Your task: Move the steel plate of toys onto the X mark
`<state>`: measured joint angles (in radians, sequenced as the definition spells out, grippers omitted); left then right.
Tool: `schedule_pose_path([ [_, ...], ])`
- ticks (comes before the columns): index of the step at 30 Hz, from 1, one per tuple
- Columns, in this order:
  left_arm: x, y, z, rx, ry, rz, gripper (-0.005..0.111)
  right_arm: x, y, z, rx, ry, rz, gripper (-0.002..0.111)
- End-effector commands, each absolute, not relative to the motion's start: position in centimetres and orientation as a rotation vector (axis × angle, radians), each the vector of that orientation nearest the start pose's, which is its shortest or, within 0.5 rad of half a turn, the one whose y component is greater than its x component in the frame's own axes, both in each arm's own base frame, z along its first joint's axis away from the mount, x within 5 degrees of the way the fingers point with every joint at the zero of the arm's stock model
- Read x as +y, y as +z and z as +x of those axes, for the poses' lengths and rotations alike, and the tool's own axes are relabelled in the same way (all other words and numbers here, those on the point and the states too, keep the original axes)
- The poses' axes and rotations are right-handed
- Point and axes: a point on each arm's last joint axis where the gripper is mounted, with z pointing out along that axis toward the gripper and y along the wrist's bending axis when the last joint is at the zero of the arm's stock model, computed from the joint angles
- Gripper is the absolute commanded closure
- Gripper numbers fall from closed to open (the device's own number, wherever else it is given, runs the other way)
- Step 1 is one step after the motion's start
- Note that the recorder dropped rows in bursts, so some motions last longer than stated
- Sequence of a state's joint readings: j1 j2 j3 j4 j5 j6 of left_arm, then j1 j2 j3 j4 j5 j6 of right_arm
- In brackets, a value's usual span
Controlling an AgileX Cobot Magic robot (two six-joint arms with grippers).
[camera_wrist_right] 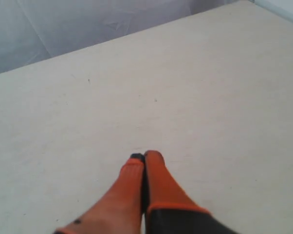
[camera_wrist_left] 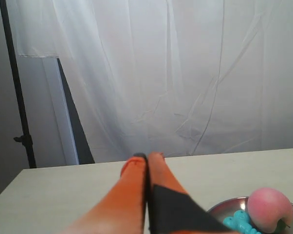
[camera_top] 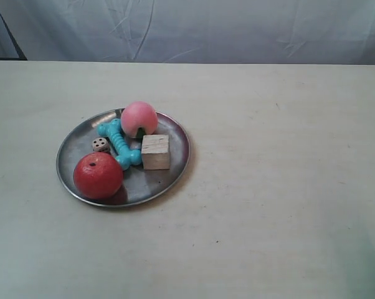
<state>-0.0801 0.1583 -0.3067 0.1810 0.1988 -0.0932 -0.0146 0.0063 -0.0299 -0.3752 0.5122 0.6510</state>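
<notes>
The steel plate [camera_top: 151, 184] rests on the table, left of centre in the exterior view. It holds a red apple [camera_top: 98, 175], a pink peach [camera_top: 139, 119], a turquoise bone [camera_top: 120, 143], a pale wooden cube [camera_top: 156, 152] and a dotted die [camera_top: 101, 144]. Neither arm appears in the exterior view. My left gripper [camera_wrist_left: 147, 157] is shut with nothing in it, held high above the table, short of the plate; the peach [camera_wrist_left: 268, 209] and bone [camera_wrist_left: 240, 224] show past it. My right gripper [camera_wrist_right: 144, 156] is shut and holds nothing, above bare table. I cannot make out the X mark in any view.
The pale table [camera_top: 287, 156] stretches wide to the right of the plate and in front of it. A white curtain [camera_top: 194, 28] hangs behind the far edge. A dark stand pole [camera_wrist_left: 17, 87] rises beyond the table's corner in the left wrist view.
</notes>
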Motion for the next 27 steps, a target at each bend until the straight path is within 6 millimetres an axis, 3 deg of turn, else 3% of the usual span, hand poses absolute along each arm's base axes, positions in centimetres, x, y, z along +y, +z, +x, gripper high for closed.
schedule_pose_path([
  [1,-0.24,28.97,5.65,1.511,0.01,0.103,0.107,-1.59,17.75,4.85,1.873,0.053,0.449,0.109],
  [27,-0.24,28.73,5.69,1.516,0.012,0.105,0.107,-1.53,17.8,4.88,1.867,0.067,0.452,0.109],
])
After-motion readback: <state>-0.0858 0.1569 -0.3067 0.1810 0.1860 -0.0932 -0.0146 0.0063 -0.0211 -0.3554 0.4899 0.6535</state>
